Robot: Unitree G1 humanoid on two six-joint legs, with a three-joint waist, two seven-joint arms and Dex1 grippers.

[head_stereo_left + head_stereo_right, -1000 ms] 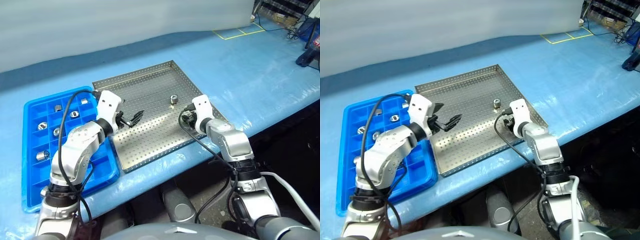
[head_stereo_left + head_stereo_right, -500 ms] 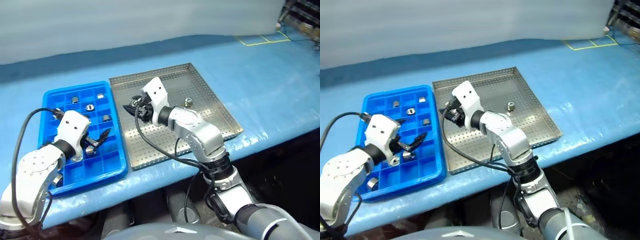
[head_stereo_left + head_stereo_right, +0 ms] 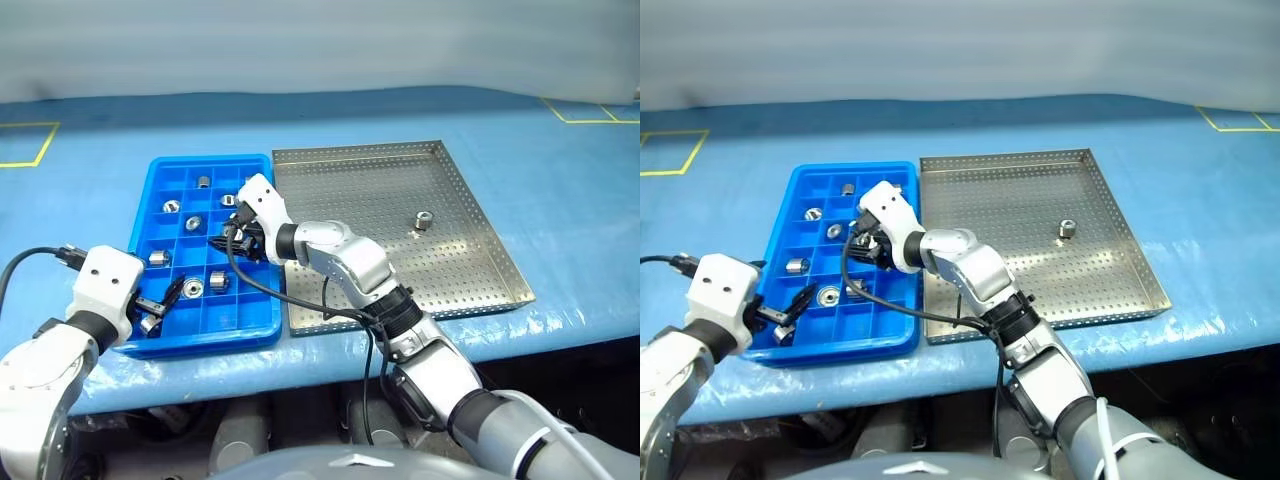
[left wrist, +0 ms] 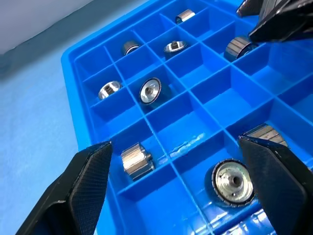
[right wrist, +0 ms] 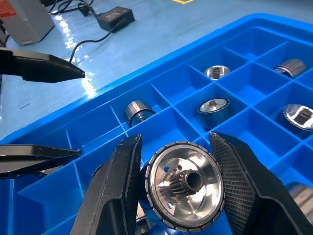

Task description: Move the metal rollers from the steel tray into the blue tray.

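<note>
The jaws of the right gripper (image 5: pixel 182 193) are pinching one metal roller (image 5: pixel 185 185) by its knurled rim, hollow centre facing the wrist camera, while the jaws of the left gripper (image 4: pixel 181 188) stand spread wide and hold nothing. In the head views the right gripper (image 3: pixel 237 236) sits at centre-left of the frame, above the middle compartments of the blue tray (image 3: pixel 262 323), a position consistent with lowering the held roller into an empty cell. The left gripper (image 3: pixel 163 297) hangs at lower left of the frame over the near left corner of the blue tray, apparently parked clear of the delivery path. Several rollers already lie singly in separate compartments of the blue tray, some on their side and some end-up. One roller (image 3: pixel 422 219) stands alone on the perforated floor of the steel tray (image 3: pixel 340 165), at centre-right of the frame, well apart from both grippers; judged from this, the task is near completion, with the held part and this last part outstanding. Both trays rest side by side, rims just beside each other, on the blue table (image 3: pixel 90 130). The right arm hides part of the blue tray's right-hand column, so its contents cannot be confirmed. The target cell directly beneath the held roller is hidden by the roller itself in the right wrist view.
</note>
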